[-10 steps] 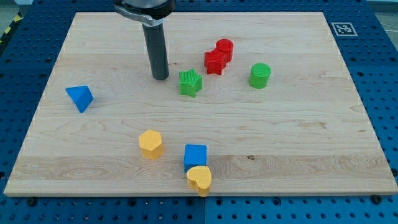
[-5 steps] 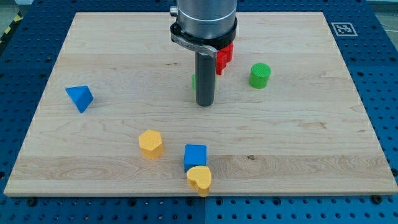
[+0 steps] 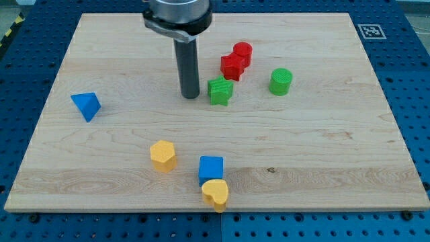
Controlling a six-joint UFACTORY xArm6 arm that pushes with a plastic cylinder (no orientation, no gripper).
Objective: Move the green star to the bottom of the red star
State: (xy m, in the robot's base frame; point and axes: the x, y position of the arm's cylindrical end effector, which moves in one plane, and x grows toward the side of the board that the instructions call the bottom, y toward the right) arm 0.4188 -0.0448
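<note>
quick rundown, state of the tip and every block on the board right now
my tip: down on the board, just left of the green star
green star: below the red star, slightly left
red star: touching the red cylinder
red cylinder: upright
green cylinder: upright, alone
blue triangle: alone
blue cube: touching the yellow heart
yellow heart: at board's bottom edge

The table is a pale wooden board with visible grain, lying on a blue perforated surface. 8 small coloured plastic blocks rest on it. Near the view's top sit a red star touching a red cylinder, a green star just below them, and a green cylinder to the view's right. A blue triangular block lies at the left. Toward the bottom are a yellow hexagonal block, a blue cube and a yellow heart touching it.
</note>
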